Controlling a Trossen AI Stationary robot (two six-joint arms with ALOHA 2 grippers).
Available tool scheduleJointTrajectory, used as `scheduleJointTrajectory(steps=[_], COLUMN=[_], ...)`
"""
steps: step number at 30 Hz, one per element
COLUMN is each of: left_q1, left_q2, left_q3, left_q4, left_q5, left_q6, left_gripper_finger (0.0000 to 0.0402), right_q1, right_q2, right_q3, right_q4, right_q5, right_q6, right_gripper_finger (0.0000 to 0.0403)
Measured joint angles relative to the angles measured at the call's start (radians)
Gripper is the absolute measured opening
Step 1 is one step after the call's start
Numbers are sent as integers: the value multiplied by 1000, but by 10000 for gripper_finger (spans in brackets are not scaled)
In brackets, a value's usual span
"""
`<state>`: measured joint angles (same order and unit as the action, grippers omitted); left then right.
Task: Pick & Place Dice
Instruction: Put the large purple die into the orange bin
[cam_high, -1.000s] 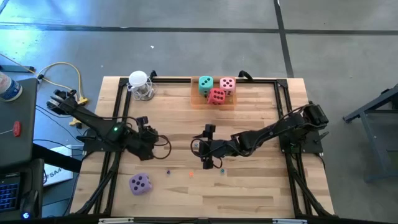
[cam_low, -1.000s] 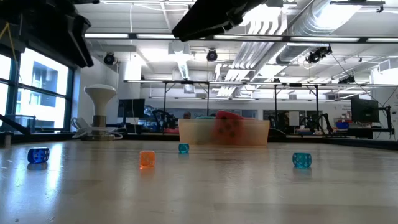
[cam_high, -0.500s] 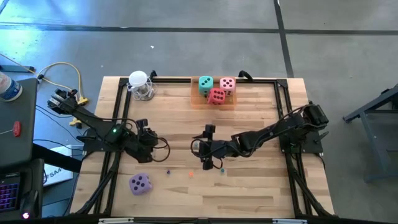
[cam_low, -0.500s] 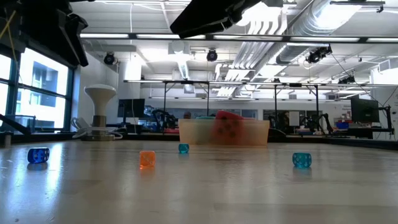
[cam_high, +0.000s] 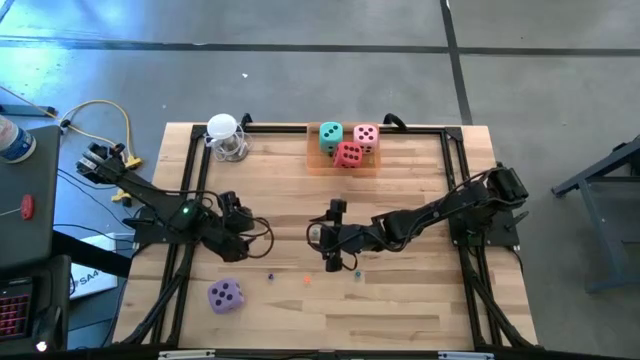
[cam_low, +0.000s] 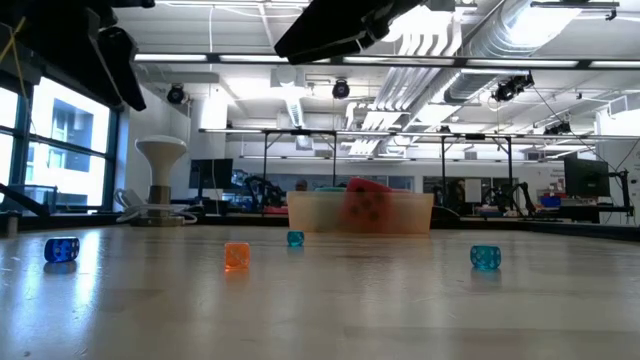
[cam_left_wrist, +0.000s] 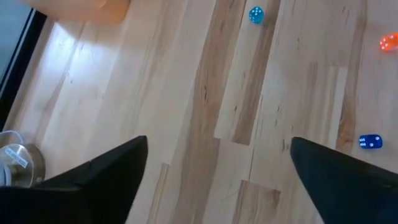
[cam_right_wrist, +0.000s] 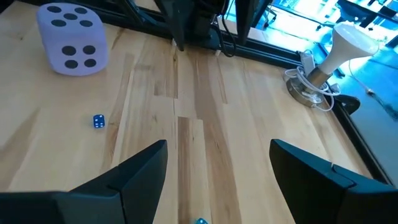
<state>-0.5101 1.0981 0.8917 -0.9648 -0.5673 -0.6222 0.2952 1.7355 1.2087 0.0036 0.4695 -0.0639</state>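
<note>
The purple die (cam_high: 224, 295) lies on the wood near the table's front left; it also shows in the right wrist view (cam_right_wrist: 69, 37). The teal die (cam_high: 331, 135), pink die (cam_high: 366, 135) and red die (cam_high: 348, 154) sit in an orange tray (cam_high: 318, 163) at the far edge. My left gripper (cam_high: 250, 230) hovers open over bare wood, farther back than the purple die, nothing between its fingers (cam_left_wrist: 217, 180). My right gripper (cam_high: 318, 238) hangs open mid-table, pointing toward the left, also with nothing in it (cam_right_wrist: 217, 180).
Tiny dice lie near the front middle: blue (cam_high: 270, 277), orange (cam_high: 307, 280), teal (cam_high: 357, 272). A white lamp-like stand (cam_high: 225, 135) with cable sits at the far left corner. A black frame (cam_high: 455, 170) runs around the table top.
My left gripper has shifted slightly, and its dark outline in the low view has narrowed. The dice lie where they were.
</note>
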Motion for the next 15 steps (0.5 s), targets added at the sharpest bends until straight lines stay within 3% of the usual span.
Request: scheduleJointTrajectory(steps=[10,15], left_q1=[-15,-45], left_q2=[-12,-48], left_q3=[0,3], left_q4=[0,1], left_q5=[71,253], left_q6=[-45,-31], left_gripper_finger=[397,397], right_q1=[10,32], right_q2=[0,0], right_q3=[0,0], right_q4=[0,2], right_q5=[-6,-9], right_q6=[166,195], right_gripper_finger=[275,275])
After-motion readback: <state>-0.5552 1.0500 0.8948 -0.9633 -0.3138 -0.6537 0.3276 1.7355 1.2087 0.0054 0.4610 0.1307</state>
